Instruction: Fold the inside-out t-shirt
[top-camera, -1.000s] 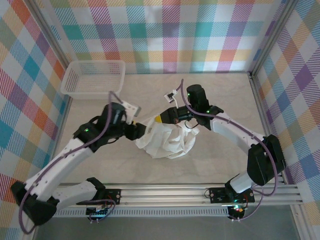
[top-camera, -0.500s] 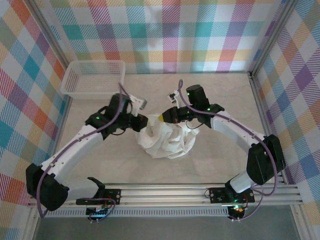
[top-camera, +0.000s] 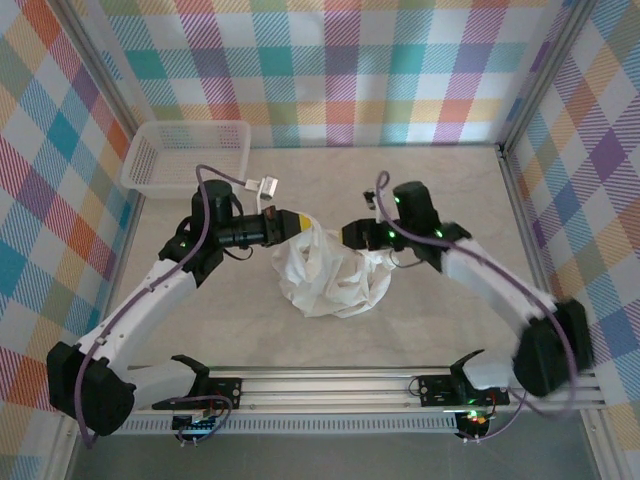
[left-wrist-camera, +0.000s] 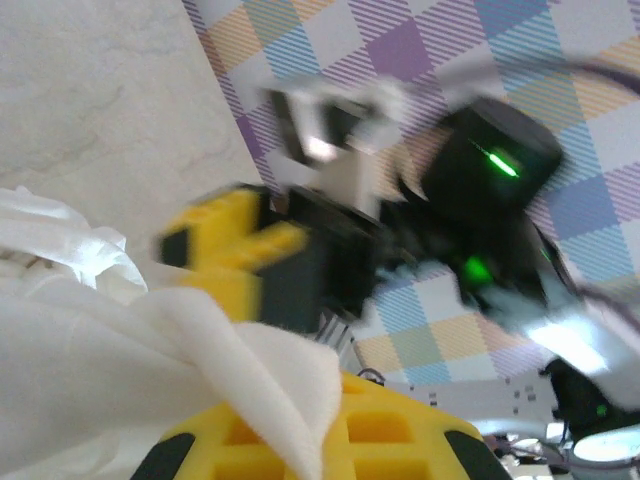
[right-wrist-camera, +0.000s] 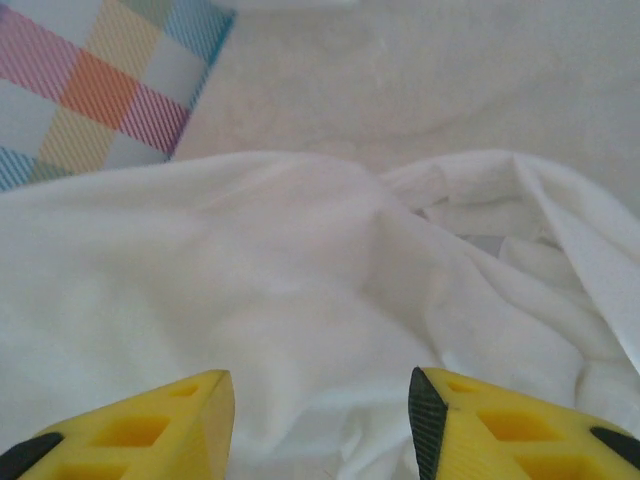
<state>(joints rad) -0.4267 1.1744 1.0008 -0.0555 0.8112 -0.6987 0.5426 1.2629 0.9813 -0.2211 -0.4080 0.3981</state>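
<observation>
While the left gripper (top-camera: 293, 222) pinches the bunched t-shirt (top-camera: 330, 285), jaws shut, the right gripper (right-wrist-camera: 315, 385), jaws parted and empty, must grip to spread it.

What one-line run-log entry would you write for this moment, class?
left gripper: shut on shirt | right gripper: open, facing shirt | shirt: crumpled on table, unfolded | basket: far left corner, apart from shirt

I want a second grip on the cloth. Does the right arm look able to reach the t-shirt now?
Probably yes: the right gripper hangs open just above the t-shirt, with nothing between them.
</observation>
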